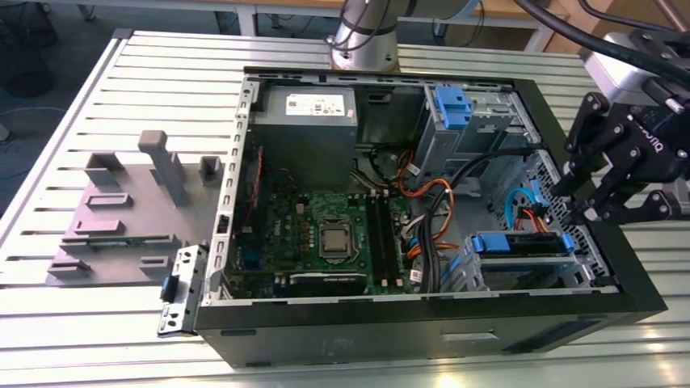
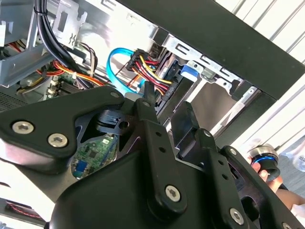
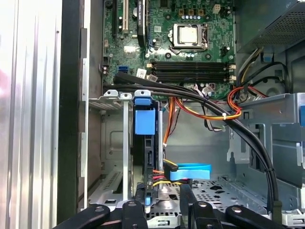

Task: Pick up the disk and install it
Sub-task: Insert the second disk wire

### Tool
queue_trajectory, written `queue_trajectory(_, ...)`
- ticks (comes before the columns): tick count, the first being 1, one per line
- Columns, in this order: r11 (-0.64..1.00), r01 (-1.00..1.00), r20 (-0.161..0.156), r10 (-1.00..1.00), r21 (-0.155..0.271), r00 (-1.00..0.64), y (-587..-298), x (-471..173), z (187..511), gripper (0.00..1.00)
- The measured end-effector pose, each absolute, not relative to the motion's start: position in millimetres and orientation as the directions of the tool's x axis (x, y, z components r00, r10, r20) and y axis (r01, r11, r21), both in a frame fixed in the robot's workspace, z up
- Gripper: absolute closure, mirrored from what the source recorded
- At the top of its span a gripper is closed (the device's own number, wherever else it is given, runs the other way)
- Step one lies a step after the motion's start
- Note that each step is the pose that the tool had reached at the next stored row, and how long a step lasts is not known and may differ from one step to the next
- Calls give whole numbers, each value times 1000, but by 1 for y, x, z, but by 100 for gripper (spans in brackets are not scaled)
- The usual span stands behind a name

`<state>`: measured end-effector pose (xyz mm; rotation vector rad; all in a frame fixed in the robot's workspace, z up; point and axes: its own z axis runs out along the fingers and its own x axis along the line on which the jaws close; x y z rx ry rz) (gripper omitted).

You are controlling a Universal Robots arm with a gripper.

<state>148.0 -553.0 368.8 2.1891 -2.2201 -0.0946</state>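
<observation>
Slatted aluminium table (image 1: 97,97), open PC case (image 1: 431,323). Claw (image 1: 603,212) looks spread, holding nothing, hovering just above the caged disk (image 1: 518,244); nearby SATA cable (image 3: 190,171) could snag a finger.

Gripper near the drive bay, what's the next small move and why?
Probably shift the gripper sideways to centre on the disk, then ease down. In the first wrist view its jaws stand apart, holding nothing, and the disk's blue carrier sits off-centre between them in the grey bay, with the blue cable close by.

disk (image 1: 518,244) in case's (image 1: 431,335) drive bay | gripper (image 1: 603,212) just beside case's exterior-view right wall
</observation>
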Motion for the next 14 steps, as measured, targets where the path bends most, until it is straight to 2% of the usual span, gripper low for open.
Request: queue_trajectory(14,13,-998,-27,-1000,59,-15,-547,144,369,59)
